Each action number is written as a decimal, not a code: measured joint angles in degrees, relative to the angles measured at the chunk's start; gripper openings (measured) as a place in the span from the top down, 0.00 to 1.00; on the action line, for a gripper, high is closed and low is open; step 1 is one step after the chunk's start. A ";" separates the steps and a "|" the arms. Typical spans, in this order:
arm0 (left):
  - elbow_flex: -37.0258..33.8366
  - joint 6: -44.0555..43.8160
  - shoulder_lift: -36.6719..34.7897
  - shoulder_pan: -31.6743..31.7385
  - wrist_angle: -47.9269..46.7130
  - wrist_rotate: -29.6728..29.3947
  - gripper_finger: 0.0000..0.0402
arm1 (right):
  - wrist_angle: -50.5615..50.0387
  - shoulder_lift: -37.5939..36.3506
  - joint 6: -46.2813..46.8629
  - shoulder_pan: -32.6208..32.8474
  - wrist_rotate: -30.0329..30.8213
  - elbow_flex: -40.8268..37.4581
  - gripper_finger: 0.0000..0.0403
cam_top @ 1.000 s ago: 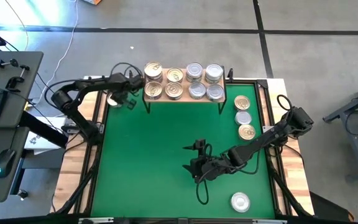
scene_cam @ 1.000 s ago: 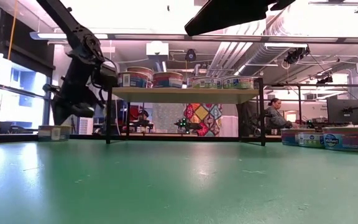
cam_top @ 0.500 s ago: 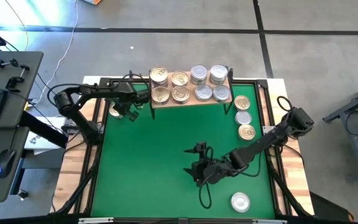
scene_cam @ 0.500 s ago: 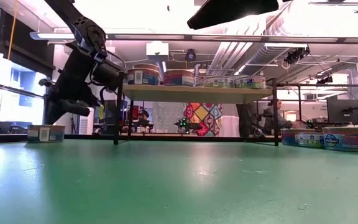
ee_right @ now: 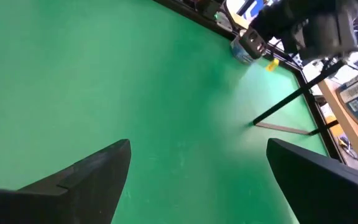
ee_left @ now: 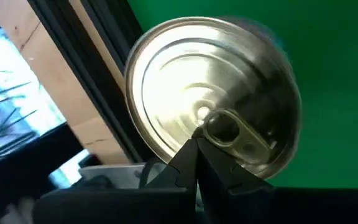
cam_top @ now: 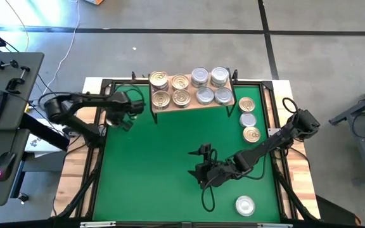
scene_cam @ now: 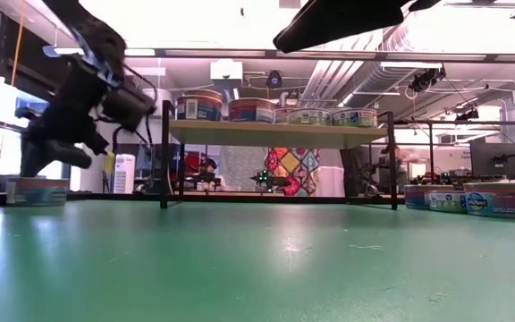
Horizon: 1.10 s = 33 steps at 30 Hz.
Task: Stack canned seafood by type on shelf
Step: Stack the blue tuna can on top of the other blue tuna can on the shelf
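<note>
**A:** Eight tins sit on the shelf (cam_top: 192,101) at the far edge of the green table (cam_top: 163,158). What is at the far left?

**B:** Starting from the left, the left gripper (cam_top: 120,120) hangs over the table's far-left corner, just left of the shelf's black legs. Its fingers are pressed fully together, and the left wrist view shows their tips meeting over a gold-lidded tin (ee_left: 213,134) beside the table's black rail (the tips come together right at the pull tab, but I cannot tell whether they touch it). Nor can I tell whether they have hold of the tin.

**A:** And on the shelf itself?

**B:** Four gold-lidded tins (cam_top: 170,90) fill its left half in a two-by-two block; four silver-lidded tins (cam_top: 210,87) fill the right half the same way. From table height the gold-topped ones show blue labels and stand a little taller than the silver ones.

**A:** Further right?

**B:** Just right of the shelf, three more tins form a row (cam_top: 248,119) along the table's right edge: gold, silver, gold, running from far to near. One lone silver tin (cam_top: 244,204) lies near the front right corner, well apart from the rest.

**A:** The other arm?

**B:** The right gripper (cam_top: 203,173) hovers over the middle of the table, slightly right of centre, pointing left. Its fingers (ee_right: 79,171) are spread wide with only bare green between them; it grips nothing.
</note>
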 joint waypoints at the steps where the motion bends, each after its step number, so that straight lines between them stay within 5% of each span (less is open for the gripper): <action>1: -1.11 -0.88 -1.53 -0.37 0.62 -0.10 1.00 | 0.05 0.00 -0.02 0.00 0.00 0.00 0.08; 13: -6.31 -8.03 -13.92 -10.79 4.57 2.42 1.00 | 1.40 -0.02 -0.74 -0.07 0.00 0.00 0.08; 21: -6.68 -17.91 -14.11 -26.46 8.21 4.98 1.00 | 0.48 -0.24 -2.03 1.53 1.69 0.00 0.08; 26: -6.61 -26.24 -14.17 -37.73 11.77 5.35 1.00 | -8.43 -3.89 2.74 4.50 7.35 0.00 0.08; 33: -7.06 -31.19 -13.46 -51.62 40.54 11.89 1.00 | -23.97 -10.73 18.08 9.08 10.68 0.00 0.08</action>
